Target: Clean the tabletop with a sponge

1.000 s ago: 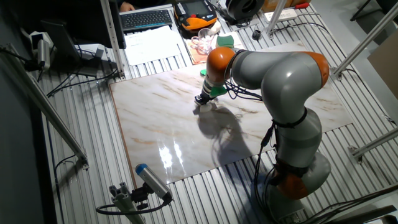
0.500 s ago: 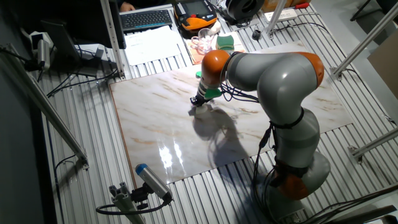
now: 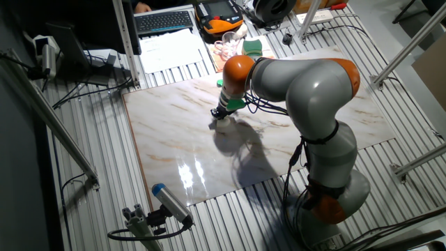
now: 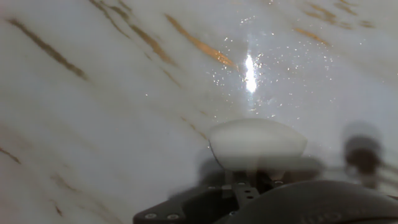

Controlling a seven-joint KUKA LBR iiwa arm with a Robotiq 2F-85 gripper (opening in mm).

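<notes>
The marble tabletop (image 3: pixel 174 132) lies on the ribbed metal surface and fills the hand view (image 4: pixel 112 106). My gripper (image 3: pixel 219 115) is down at the slab's upper middle, pointing at the surface. In the hand view a cream-white sponge (image 4: pixel 257 144) sits between my fingers, pressed on the glossy marble. The fingers themselves are mostly hidden behind the sponge and the hand's dark body. In the fixed view the sponge is visible under the gripper.
A green-and-yellow sponge (image 3: pixel 251 47) and a clear glass mug (image 3: pixel 226 49) lie behind the slab. A keyboard (image 3: pixel 164 21) and papers (image 3: pixel 173 49) lie at the back. A blue-capped tool (image 3: pixel 171 203) lies off the front left corner. Metal posts (image 3: pixel 129 42) stand around.
My gripper has slid a little to the left across the marble with the sponge, and the arm's elbow followed.
</notes>
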